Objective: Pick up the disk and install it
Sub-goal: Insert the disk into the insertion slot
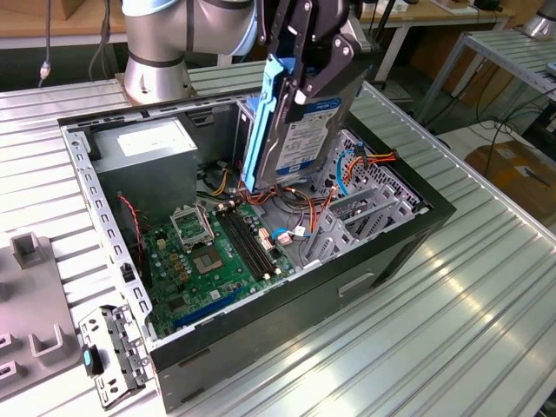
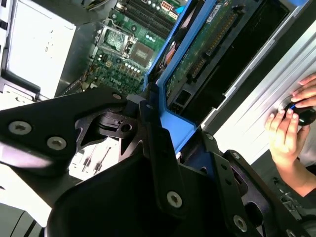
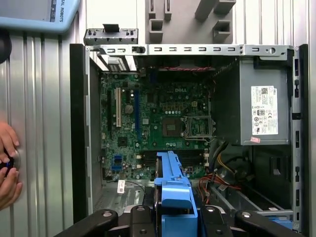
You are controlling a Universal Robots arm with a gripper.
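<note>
ribbed metal table [image 1: 452,295] carries an open computer case [image 1: 365,261]. we see the gripper [image 1: 300,76] fingers clamped on the disk [image 1: 306,143], which is held upright on edge over the case interior, near the motherboard [image 1: 208,252] and power supply [image 1: 143,156]. a person's hand [image 2: 289,128] is on the table.
</note>
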